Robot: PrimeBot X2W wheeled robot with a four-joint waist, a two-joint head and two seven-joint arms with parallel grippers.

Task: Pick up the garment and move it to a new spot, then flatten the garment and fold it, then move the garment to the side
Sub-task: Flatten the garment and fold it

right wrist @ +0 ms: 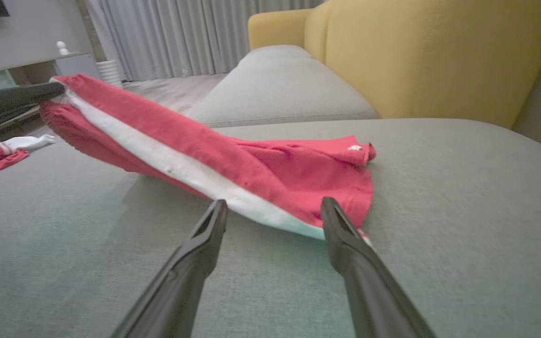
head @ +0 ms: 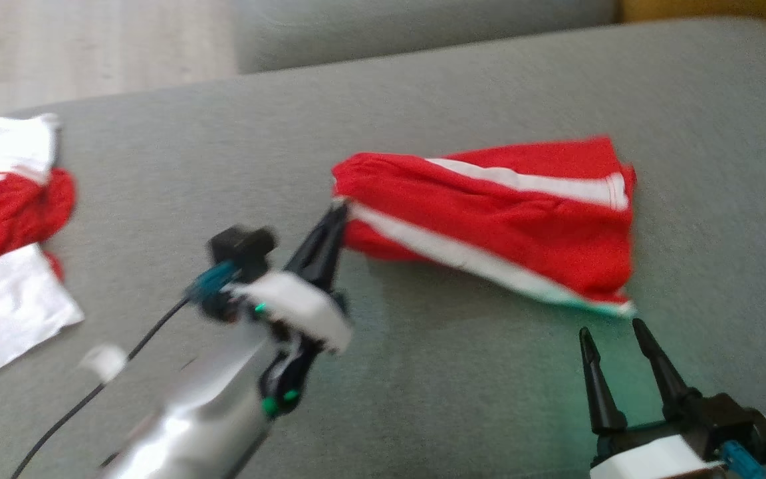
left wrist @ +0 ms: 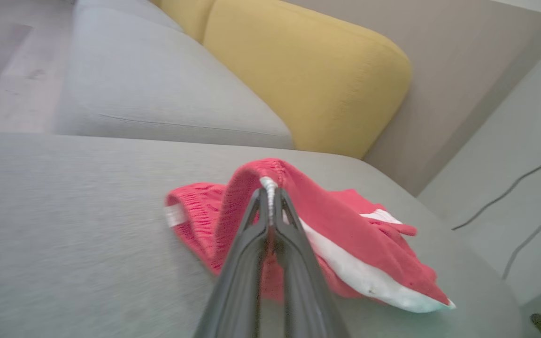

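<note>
Garment (head: pixel 489 219) sits clamped in left gripper (head: pixel 338 209), right gripper (head: pixel 610 327) gapes empty; wrist views add yellow backrest (left wrist: pixel 308 70).

The left pincer (head: pixel 338 216) and the right pincer (head: pixel 610 327) each have two long, tapered, matte black fingers on a black base. A white wrist housing (head: pixel 296 306) sits behind each base.

Fitted items:
- black camera block (head: pixel 242 245)
- teal connector (head: pixel 213 279)
- thin black cable (head: pixel 157 328)
- green indicator lights (head: pixel 290 396)

The forearm shell (head: pixel 190 426) is silver-grey.
</note>
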